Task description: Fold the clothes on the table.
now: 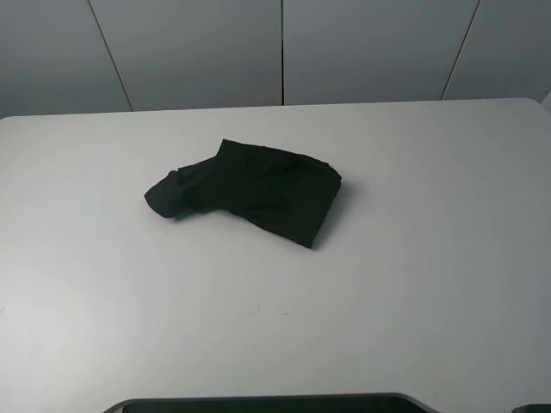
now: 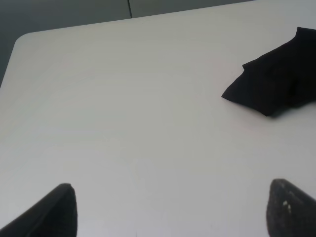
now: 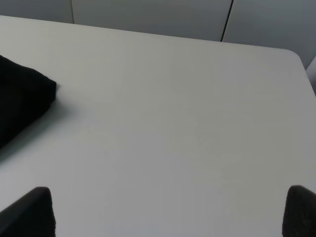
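Looking down from the high camera, we are seeing the clothes (image 1: 250,191), a single black T-shirt, lying in a loose bundle near the middle of the table (image 1: 413,284), slightly toward the far edge. No print is showing; the fabric is doubled over itself, with a rounded lump toward our left and a flatter, squarer flap toward our right.

We are keeping both arms well apart from it. The left gripper (image 2: 170,212) is standing wide open over bare tabletop with nothing between its fingertips, and the shirt (image 2: 276,81) is showing only at the edge of that wrist view. The right gripper (image 3: 170,212) is likewise spread wide and holding nothing, with one corner of the cloth (image 3: 22,101) in its view.

We are judging the shirt to be light, soft and limp: it is likely to sag, drape and cling to itself, not hold any shape. Pinching the middle of the heap would probably lift several layers at once. We are favouring the outer edges instead: the pointed corner nearest us on the right flap for one gripper, and the rim of the left lump for the other, so the two can draw it flat before any fold.
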